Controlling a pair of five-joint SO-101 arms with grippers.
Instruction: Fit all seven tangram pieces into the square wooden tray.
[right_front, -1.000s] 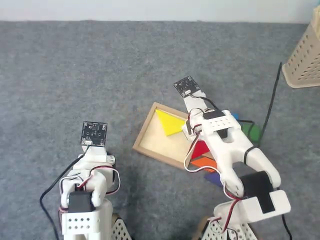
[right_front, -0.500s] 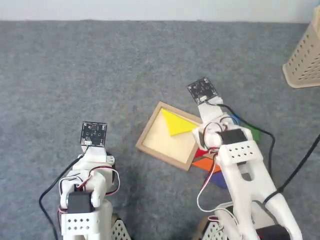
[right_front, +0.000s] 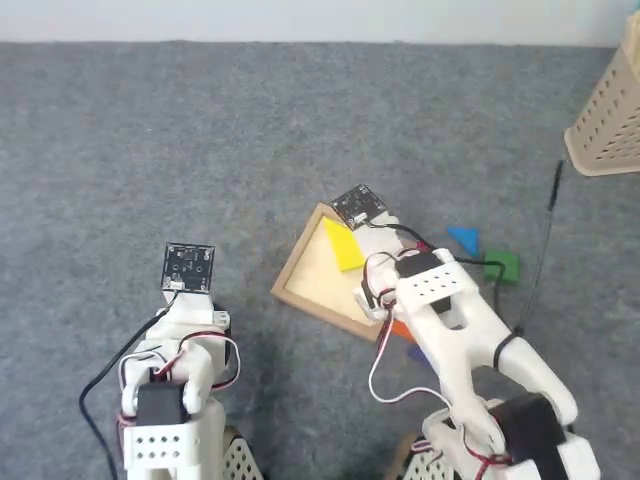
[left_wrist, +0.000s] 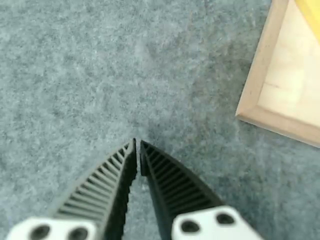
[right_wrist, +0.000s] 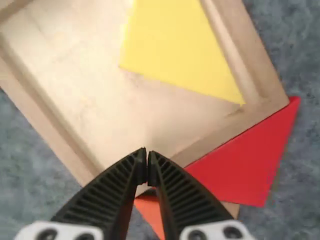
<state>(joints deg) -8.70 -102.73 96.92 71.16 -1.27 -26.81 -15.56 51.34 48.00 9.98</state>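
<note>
Tray (right_front: 296, 252): mid-carpet, holding yellow triangle (right_front: 342, 248) only. Noted swing of right gripper (right_wrist: 146, 152) back over tray rim, closed, empty. Left gripper (left_wrist: 137, 145) parked aside, closed. Red triangle (right_wrist: 240, 165) outside rim; placing barely begun.

Seen from above, the right arm (right_front: 440, 300) hides the 2 o'clock corner of the wooden tray (right_front: 293, 255) and part of the yellow piece (right_front: 343, 250). Only slivers of an orange piece (right_front: 400, 327) and a purple piece (right_front: 417, 352) show beside the arm. At 2 o'clock, the picture's edge cuts off a basket (right_front: 610, 110).
</note>
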